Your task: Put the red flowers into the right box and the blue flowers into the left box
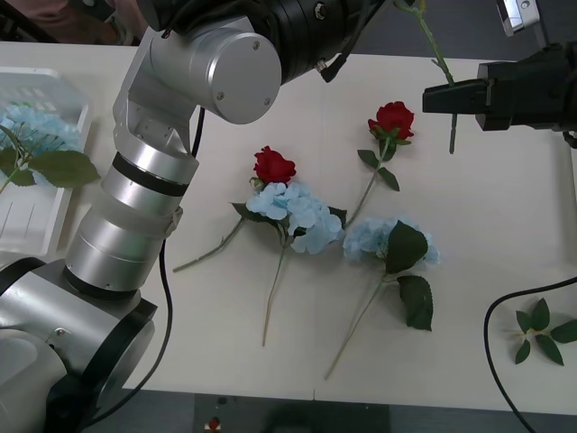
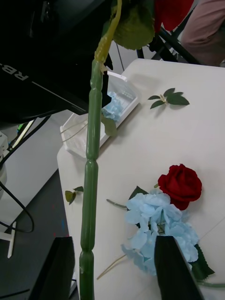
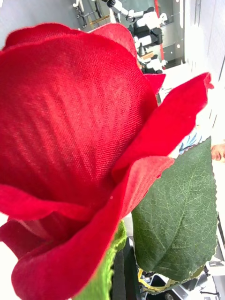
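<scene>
- A held rose's stem (image 1: pixel 439 61) is seen hanging just beside the right gripper (image 1: pixel 442 97) above the table (image 1: pixel 225 361); its fingers (image 2: pixel 176 269) are spread apart, the stem (image 2: pixel 91 154) between them.
- Left gripper: bloom (image 3: pixel 70 140) is seen close up; it is shut, holding the rose.
- Two red roses (image 1: pixel 273 166) (image 1: pixel 391 119) and two blue flowers (image 1: pixel 297 209) (image 1: pixel 388 242) are laid mid-table.
- One blue flower (image 1: pixel 36 126) is seen inside the left box (image 1: pixel 27 225).

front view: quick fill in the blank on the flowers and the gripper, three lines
1. The box on the left holds a ___ flower.
2. ___ roses lie on the table.
3. The right gripper has a green ___ between its open jaws.

Missing words: blue; two; stem
</scene>
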Robot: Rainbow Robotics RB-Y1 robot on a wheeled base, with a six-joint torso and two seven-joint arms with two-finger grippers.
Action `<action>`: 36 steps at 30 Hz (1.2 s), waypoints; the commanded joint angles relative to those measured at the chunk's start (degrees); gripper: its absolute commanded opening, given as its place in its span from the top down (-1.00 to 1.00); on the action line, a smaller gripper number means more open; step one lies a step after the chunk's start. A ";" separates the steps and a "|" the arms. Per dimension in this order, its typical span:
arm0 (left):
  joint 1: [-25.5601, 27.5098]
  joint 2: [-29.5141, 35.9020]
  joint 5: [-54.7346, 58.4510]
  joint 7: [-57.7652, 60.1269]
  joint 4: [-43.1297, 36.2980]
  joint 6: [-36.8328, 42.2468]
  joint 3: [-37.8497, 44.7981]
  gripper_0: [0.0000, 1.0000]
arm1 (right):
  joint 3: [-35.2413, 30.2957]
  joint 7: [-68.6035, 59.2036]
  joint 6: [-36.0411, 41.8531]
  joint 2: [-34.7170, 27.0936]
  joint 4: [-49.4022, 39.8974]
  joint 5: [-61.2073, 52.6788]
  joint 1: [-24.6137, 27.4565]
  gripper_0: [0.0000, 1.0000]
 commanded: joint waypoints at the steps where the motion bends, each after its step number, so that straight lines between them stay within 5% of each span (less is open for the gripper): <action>1: -1.91 0.49 0.50 0.02 -1.01 -0.74 0.35 1.00 | 0.43 -0.86 -0.39 -0.30 -1.16 -1.02 0.03 1.00; 11: -1.91 0.49 0.50 0.02 -1.01 -0.74 0.35 0.92 | 0.08 -1.39 -0.39 -0.39 -1.16 -1.37 0.03 1.00; 12: -1.91 0.49 0.50 0.02 -1.01 -0.74 0.35 0.05 | -0.01 -1.39 -0.39 -0.39 -1.16 -1.45 0.03 1.00; 13: -1.91 0.49 0.50 0.02 -1.01 -0.74 0.35 -0.56 | -0.01 -1.39 -0.30 -0.39 -1.16 -1.45 0.03 1.00; 15: -1.91 0.49 0.50 0.02 -1.01 -0.74 0.35 -1.00 | -0.10 -1.39 -0.39 -0.39 -1.16 -1.45 0.03 1.00; 28: -1.91 0.49 0.50 0.02 -1.01 -0.74 0.35 -1.00 | -0.27 -2.09 -0.13 -2.32 -1.16 -0.05 1.35 1.00; 36: -0.33 1.02 0.50 0.28 0.05 -1.00 0.35 -1.00 | -0.27 -3.58 0.22 -8.65 -1.08 3.29 5.22 1.00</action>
